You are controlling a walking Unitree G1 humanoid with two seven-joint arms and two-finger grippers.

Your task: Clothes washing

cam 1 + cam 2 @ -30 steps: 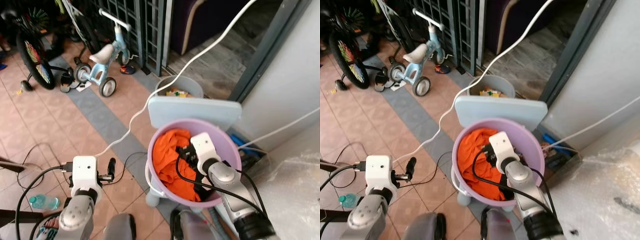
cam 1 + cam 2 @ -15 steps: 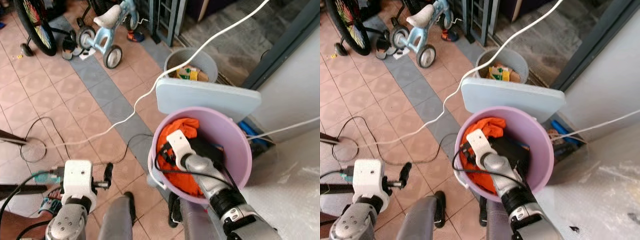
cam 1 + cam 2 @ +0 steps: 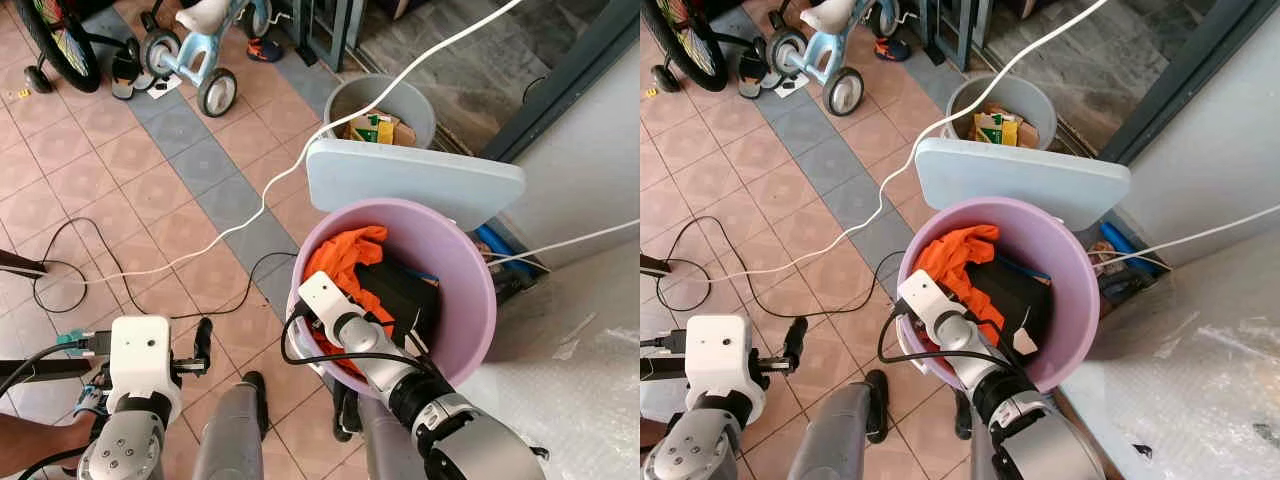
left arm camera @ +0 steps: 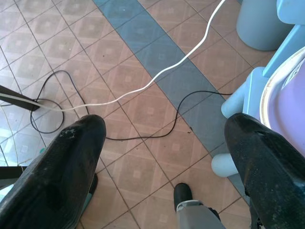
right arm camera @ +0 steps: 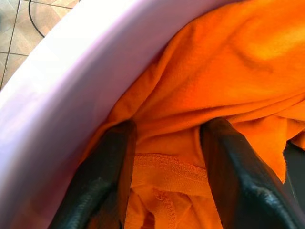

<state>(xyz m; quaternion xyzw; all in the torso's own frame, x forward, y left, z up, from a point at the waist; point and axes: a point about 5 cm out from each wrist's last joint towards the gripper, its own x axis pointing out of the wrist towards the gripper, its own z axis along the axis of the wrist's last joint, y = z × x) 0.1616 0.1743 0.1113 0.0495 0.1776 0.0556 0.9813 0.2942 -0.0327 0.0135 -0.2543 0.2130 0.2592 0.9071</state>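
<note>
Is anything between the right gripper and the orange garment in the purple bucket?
Nothing visible. The right gripper is inside the purple plastic bucket, its two black fingers apart and pressed into the orange fabric garment, a fold lying between them. A black garment lies beside it, not in the way.

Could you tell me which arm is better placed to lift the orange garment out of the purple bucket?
The right. The right gripper is inside the purple plastic bucket, fingers open astride a fold of the orange garment. The left gripper hangs open over the tiled floor, beside the bucket.
</note>
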